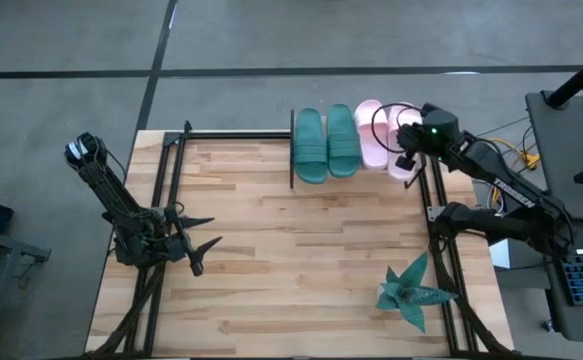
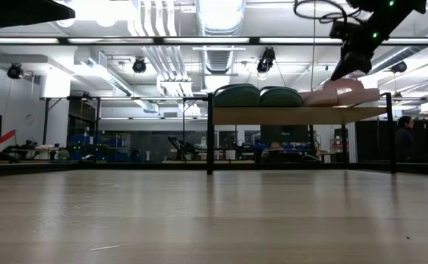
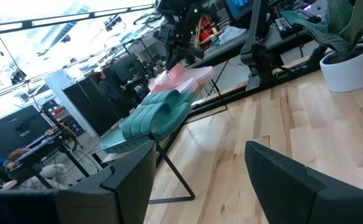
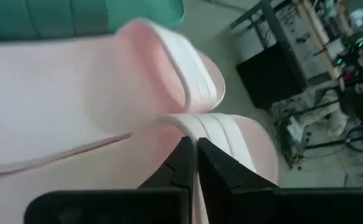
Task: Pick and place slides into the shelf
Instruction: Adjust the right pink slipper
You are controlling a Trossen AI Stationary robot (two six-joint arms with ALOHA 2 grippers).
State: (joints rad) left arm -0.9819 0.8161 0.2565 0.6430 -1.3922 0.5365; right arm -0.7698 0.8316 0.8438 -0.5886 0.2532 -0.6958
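Here the table (image 1: 301, 270) lies mostly bare, open board between the arms. At its far edge the shelf (image 2: 294, 115) carries four slides in a row: two green (image 1: 325, 143), then two pink (image 1: 371, 133), the outermost pink one (image 1: 407, 150) at the shelf's right end. A plant (image 1: 411, 290) sits by the near right edge. The right gripper (image 4: 195, 163) is closed on that outer slide's strap. The left gripper (image 1: 199, 245) waits spread and empty, near left

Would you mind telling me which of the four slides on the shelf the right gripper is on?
The right gripper is shut on the outermost pink slide, at the shelf's right end; the other three sit free.
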